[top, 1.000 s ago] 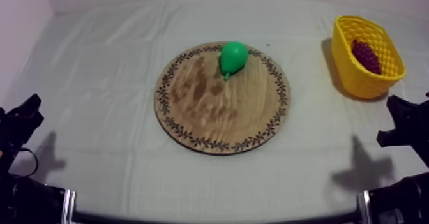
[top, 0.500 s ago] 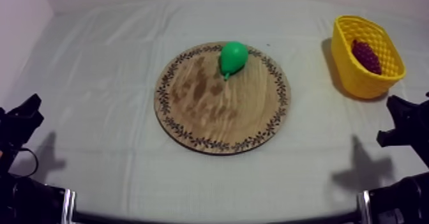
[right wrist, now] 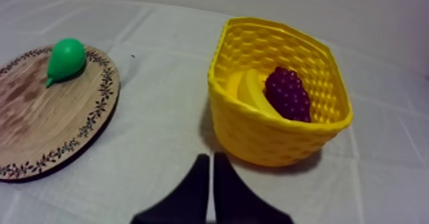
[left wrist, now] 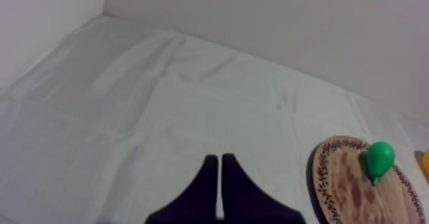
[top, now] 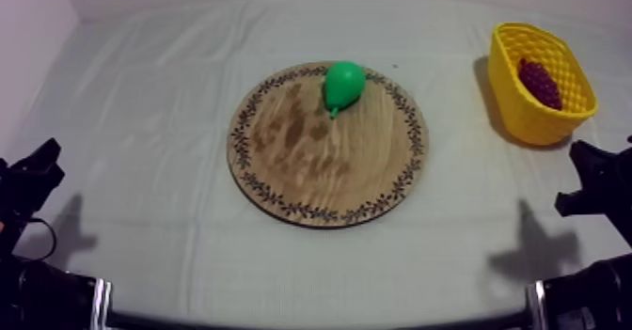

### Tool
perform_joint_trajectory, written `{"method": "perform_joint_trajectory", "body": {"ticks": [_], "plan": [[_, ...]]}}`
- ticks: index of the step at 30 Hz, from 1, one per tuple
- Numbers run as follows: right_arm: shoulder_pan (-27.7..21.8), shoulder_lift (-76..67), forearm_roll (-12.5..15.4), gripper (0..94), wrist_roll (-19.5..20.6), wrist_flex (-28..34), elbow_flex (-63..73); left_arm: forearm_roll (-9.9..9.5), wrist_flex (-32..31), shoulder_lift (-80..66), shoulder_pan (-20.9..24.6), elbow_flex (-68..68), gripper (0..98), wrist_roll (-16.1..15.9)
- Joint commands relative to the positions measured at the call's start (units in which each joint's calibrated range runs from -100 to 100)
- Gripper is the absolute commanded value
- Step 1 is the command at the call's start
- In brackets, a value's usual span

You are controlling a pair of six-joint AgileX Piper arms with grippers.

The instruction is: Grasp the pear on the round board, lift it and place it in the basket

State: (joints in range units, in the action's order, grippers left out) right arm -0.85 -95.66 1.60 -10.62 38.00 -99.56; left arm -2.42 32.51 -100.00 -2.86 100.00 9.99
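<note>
Task not yet started: the green pear (top: 343, 85) is seen lying near the far rim of the wooden board (top: 329, 174), the yellow basket (top: 527, 117) is occupied by grapes (top: 539, 82) and a banana (right wrist: 252, 92), and the left gripper (left wrist: 219, 175) and right gripper (right wrist: 211, 172) are held low with fingers pressed together.

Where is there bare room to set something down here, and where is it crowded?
Bare cloth lies wide left of the wooden board, narrower between board and yellow basket, and along the near edge. The board is bare except the pear at its far rim. The basket is crowded with grapes and a banana.
</note>
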Motion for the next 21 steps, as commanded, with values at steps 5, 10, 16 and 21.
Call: {"method": "perform_joint_trajectory", "body": {"ticks": [5, 10, 16, 21], "plan": [[0.0, 0.0, 0.0, 0.3, 0.0, 0.0, 0.0, 0.0, 0.0, 0.0, 0.0, 0.0, 0.1, 0.0], [0.0, 0.0, 0.0, 0.3, 0.0, 0.0, 0.0, 0.0, 0.0, 0.0, 0.0, 0.0, 0.1, 0.0], [0.0, 0.0, 0.0, 0.8, -1.0, 0.0, 0.0, 0.0, 0.0, 0.0, 0.0, 0.0, 0.1, 0.0], [0.2, 0.0, 0.0, 0.5, -2.3, 0.0, 0.0, 0.0, 0.0, 0.0, 0.0, 0.0, 0.1, 0.0]]}}
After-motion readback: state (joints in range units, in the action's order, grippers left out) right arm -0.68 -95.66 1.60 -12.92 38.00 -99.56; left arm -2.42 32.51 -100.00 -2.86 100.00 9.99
